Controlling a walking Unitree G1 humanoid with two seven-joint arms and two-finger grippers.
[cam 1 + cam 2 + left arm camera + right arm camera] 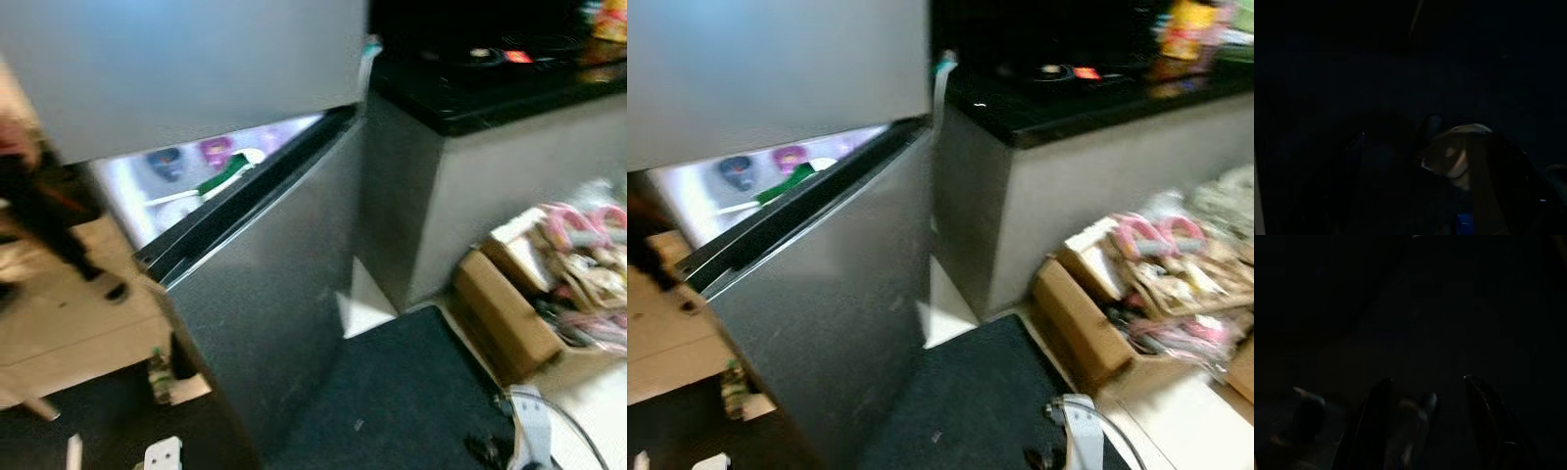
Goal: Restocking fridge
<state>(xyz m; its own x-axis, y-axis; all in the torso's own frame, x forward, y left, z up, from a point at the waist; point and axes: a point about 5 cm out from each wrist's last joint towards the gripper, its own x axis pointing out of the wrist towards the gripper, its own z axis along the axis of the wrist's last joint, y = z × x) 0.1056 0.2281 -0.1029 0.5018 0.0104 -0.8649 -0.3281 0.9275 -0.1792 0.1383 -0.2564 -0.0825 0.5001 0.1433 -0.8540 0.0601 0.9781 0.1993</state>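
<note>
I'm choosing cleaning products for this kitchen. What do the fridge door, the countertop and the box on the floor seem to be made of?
The fridge door looks like brushed grey metal, probably stainless steel, with a dull, soft sheen. The countertop looks like polished black stone or a similar glossy slab, since it mirrors lights. The box looks like plain brown cardboard: matte, with flaps folded open.

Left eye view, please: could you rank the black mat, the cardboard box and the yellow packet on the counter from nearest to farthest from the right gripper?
From the right gripper, low on the right:
1. Black mat, on the floor right beside it.
2. Cardboard box, on the floor just ahead.
3. Yellow packet, far back on the counter.
</note>
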